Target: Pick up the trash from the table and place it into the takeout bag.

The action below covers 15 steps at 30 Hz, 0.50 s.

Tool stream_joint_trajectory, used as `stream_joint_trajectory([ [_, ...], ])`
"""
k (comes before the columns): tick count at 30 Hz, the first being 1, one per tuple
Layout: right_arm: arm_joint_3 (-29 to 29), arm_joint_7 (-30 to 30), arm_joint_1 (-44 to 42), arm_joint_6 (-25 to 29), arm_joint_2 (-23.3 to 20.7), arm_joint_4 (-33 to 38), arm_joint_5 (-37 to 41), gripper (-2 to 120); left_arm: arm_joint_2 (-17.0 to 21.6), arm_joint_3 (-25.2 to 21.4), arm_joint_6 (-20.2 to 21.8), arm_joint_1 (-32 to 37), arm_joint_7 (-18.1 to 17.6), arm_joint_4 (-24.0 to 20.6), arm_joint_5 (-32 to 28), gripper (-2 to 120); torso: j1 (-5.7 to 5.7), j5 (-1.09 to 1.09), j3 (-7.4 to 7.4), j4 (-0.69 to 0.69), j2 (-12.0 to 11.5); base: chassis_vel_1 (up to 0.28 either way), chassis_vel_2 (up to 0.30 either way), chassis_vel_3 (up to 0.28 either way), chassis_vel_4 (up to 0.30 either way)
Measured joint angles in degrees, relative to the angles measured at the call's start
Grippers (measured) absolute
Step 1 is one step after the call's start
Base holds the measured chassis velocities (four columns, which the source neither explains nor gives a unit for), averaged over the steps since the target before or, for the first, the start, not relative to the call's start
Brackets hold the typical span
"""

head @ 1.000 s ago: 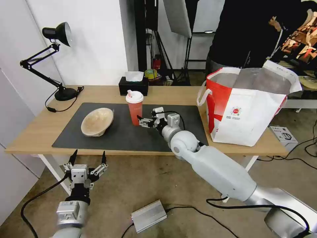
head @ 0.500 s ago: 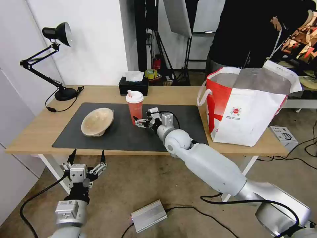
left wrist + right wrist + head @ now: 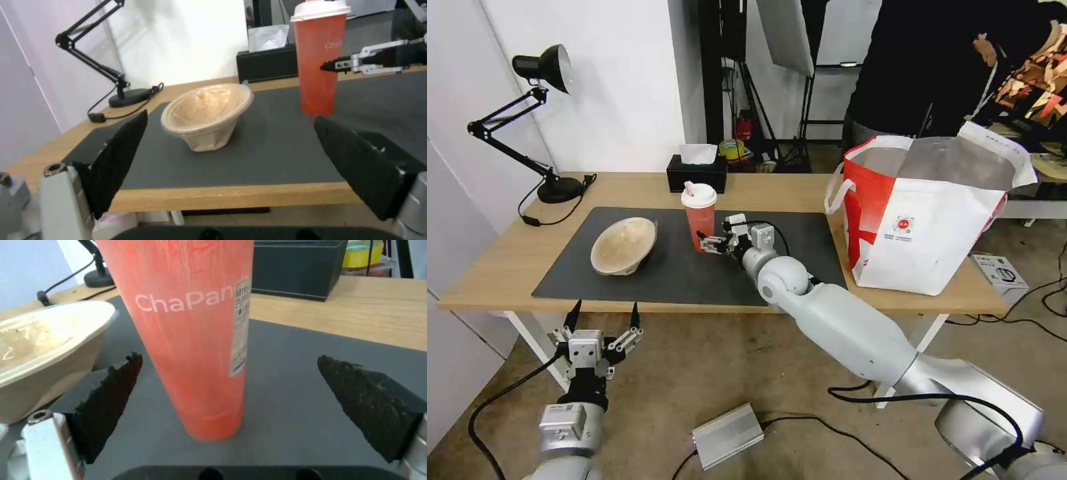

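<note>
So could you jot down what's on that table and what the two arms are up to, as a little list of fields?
table: light wood, dark grey mat on it
red cup: upright on the mat, white lid on
beige bowl: tilted on the mat, beside the cup
takeout bag: standing open at the table's right end
right gripper: at the cup, jaws open to either side, not closed on it
left gripper: in front of the table's front edge, jaws open, idle
other items: tissue box, desk lamp
</note>
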Motion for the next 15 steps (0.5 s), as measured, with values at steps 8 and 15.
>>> stream_joint_trajectory([
  [8,-0.2,-0.4,0.4,0.2,1.5,-2.0,-0.8,100,-0.1,0.0,-0.2,0.2,0.0,0.0,0.0,100,0.0,0.0,0.0,0.01,0.0,0.0,0.0,0.0,0.0],
  [15,-0.5,-0.5,0.8,0.3,2.8,-3.4,-1.2,100,-0.2,0.1,-0.4,0.2,0.0,0.2,0.0,100,0.0,0.0,0.0,0.0,0.0,0.0,0.0,0.0,0.0],
])
